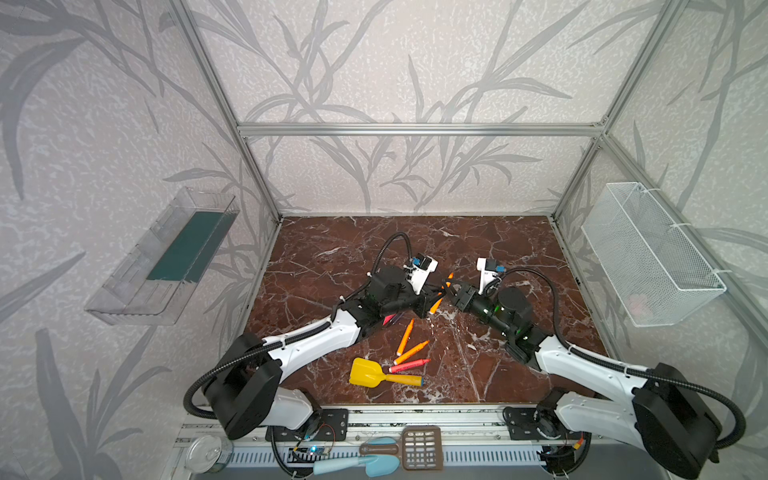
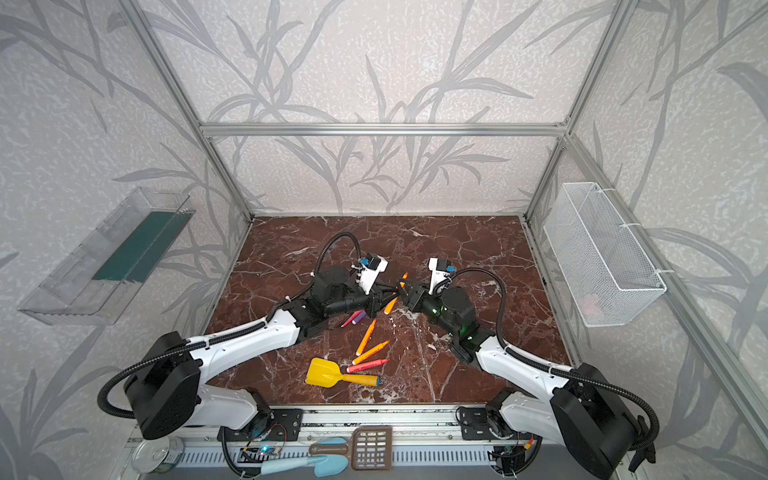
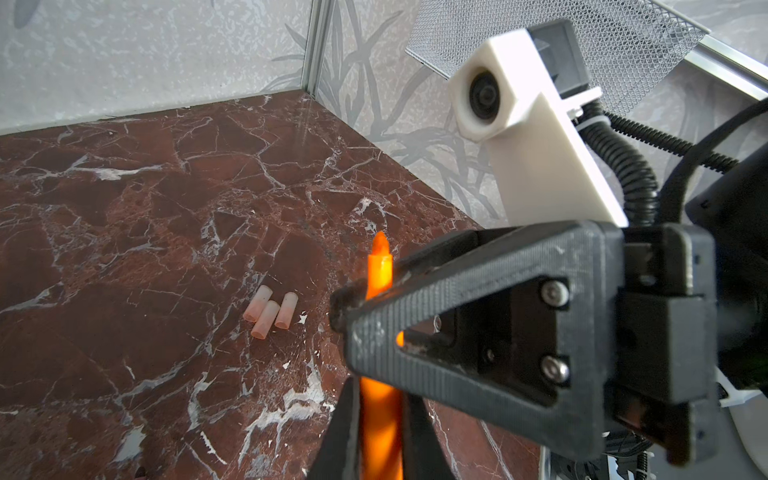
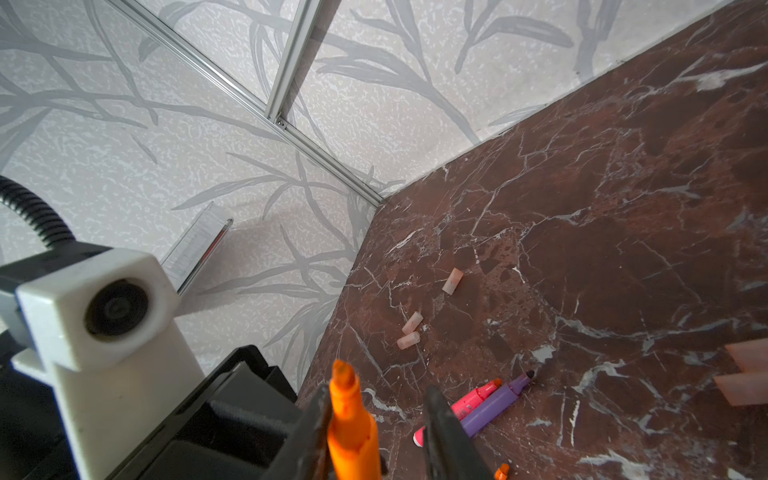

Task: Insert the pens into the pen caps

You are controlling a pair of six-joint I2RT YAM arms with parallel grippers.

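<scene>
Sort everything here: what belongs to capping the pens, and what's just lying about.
Job: held orange pen; loose pens; pen caps.
Lying about: yellow shovel; wire basket; clear tray; tin can; blue spatula.

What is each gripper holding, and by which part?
The left gripper is shut on an orange pen around its middle. The right gripper straddles the same pen nearer its tip, not yet clamped.
</scene>
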